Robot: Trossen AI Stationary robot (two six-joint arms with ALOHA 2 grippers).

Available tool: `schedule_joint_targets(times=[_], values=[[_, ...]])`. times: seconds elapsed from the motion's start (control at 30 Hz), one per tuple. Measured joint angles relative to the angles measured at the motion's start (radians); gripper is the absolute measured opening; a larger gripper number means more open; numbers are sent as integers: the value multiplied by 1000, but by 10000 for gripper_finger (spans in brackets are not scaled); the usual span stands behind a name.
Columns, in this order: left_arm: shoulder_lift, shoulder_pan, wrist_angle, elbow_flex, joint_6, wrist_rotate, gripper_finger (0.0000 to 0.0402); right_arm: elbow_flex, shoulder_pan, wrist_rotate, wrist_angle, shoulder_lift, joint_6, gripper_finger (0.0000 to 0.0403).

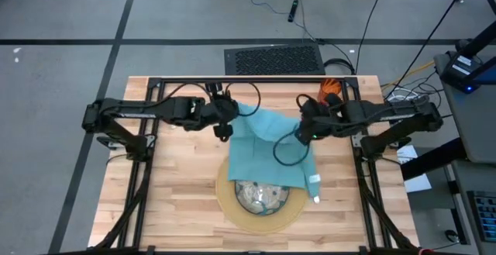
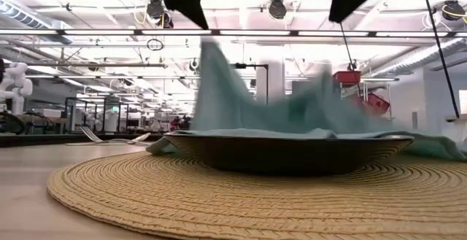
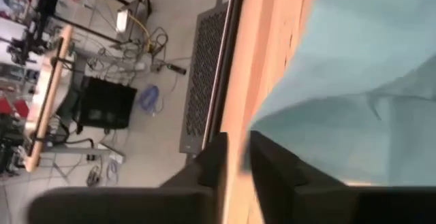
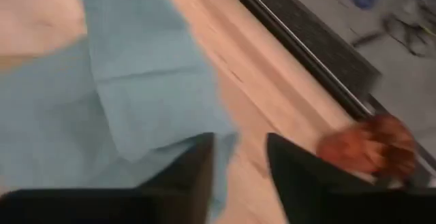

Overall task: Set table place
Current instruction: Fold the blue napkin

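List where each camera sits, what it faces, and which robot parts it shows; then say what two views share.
High view: above the table, looking straight down; both arms, left gripper and right gripper over the teal napkin.
Low view: at tabletop height, level across the round mat and bowl; both grippers hang from above.
Left wrist view: past its own fingers at napkin and table edge.
Right wrist view: past its own fingers at napkin and table.
Shared: the napkin appears in all four.

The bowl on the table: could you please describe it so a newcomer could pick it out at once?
Start at the wooden table and find the big round woven mat near its front edge. The patterned bowl sits in the mat's middle, its far side draped by the teal napkin. It is the only round dish there.
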Motion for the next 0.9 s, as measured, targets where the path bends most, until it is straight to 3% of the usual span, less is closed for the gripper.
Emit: schedule_joint_targets(times=[0.13,0.27,0.37,0.47,0.53,0.7,0.8,0.9], values=[[0,49,37,-30,-1,10,137,-1,-59,59,-103,12,77,234],[0,68,37,-30,-19,17,207,-1,-53,82,-107,12,121,280],[-1,67,-8,-30,-29,142,234,-1,-9,68,-86,12,121,282],[-1,65,-108,-30,-77,421,239,-12,52,16,-78,12,127,271],[-1,63,-157,-37,-101,554,239,-44,103,-2,-76,12,139,260],[-35,44,-173,-156,-120,661,239,-201,240,-64,12,12,247,236],[-90,9,-96,-263,-157,773,239,-304,331,-125,142,12,302,225],[-126,-56,-23,-367,-207,795,239,-381,425,-152,309,12,327,216]])
